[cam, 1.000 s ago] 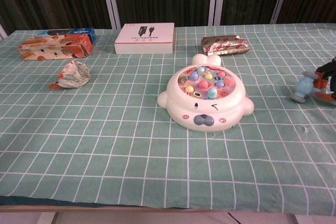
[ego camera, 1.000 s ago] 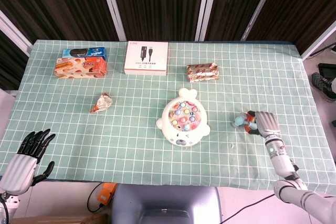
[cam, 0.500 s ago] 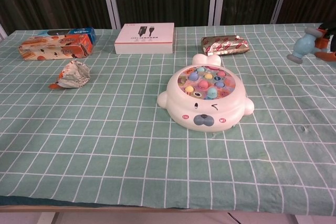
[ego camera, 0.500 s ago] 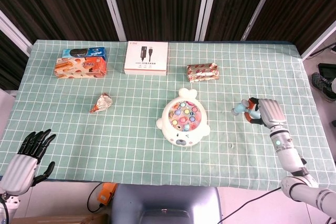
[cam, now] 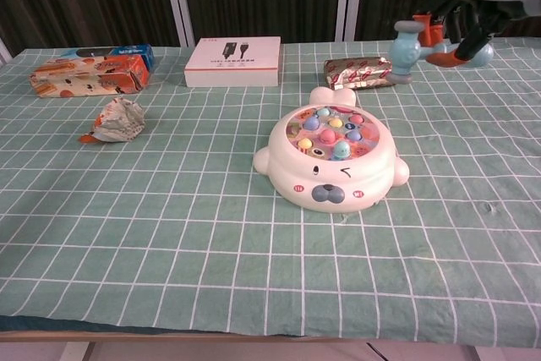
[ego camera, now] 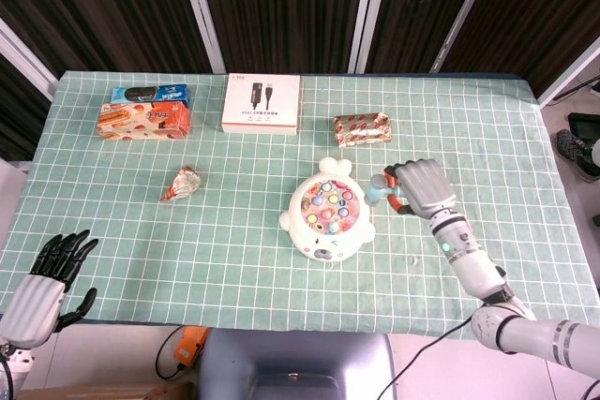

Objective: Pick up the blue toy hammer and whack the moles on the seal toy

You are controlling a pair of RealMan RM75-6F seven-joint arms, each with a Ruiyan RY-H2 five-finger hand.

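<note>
While the right robot hand [ego camera: 421,185] is gripping the hammer [cam: 408,46] with its fingers curled around the handle, it is holding the toy in the air just to the right of the seal toy [ego camera: 327,212], clear of the surface [ego camera: 234,231]. In the chest view the hammer's blue head is hanging in front of the far edge of the cloth, above and to the right of the seal toy, with an orange part showing at the fingers. The seal toy is sitting near the middle of the green checked cloth, its coloured moles [cam: 336,134] facing up and its face turned toward the robot. The left robot hand [ego camera: 49,277] is hanging off the near left edge of the surface, holding nothing, fingers spread apart. Along the far side, a white box [ego camera: 262,103] is lying between an orange box [ego camera: 143,120] with a blue packet [ego camera: 150,95] just behind it on the left and a foil-wrapped bar [ego camera: 362,127] on the right. A crumpled wrapper [ego camera: 181,184] is lying well left of the seal toy.
</note>
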